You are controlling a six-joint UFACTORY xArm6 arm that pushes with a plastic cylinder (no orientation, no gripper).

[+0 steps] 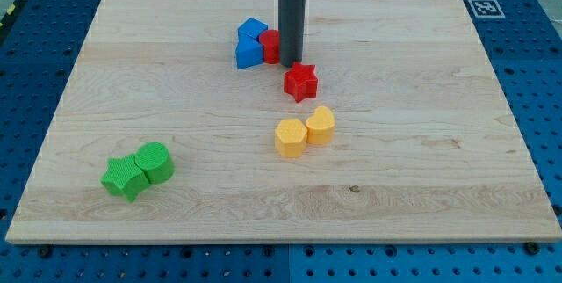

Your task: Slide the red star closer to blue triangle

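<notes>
The red star (pixel 300 81) lies near the middle of the wooden board. The blue triangle (pixel 248 52) sits up and to the view's left of it, touching a second blue block (pixel 253 30) behind it and a red block (pixel 270 46) on its right. My tip (pixel 290 62) stands just above the red star's upper left point, right beside the red block, between the star and the blue group. The rod hides part of the red block.
A yellow hexagon (pixel 290 138) and a yellow heart-like block (pixel 320 126) lie below the star. A green star (pixel 124 177) and a green round block (pixel 155 162) sit at the lower left. A marker tag (pixel 482 6) is at the top right corner.
</notes>
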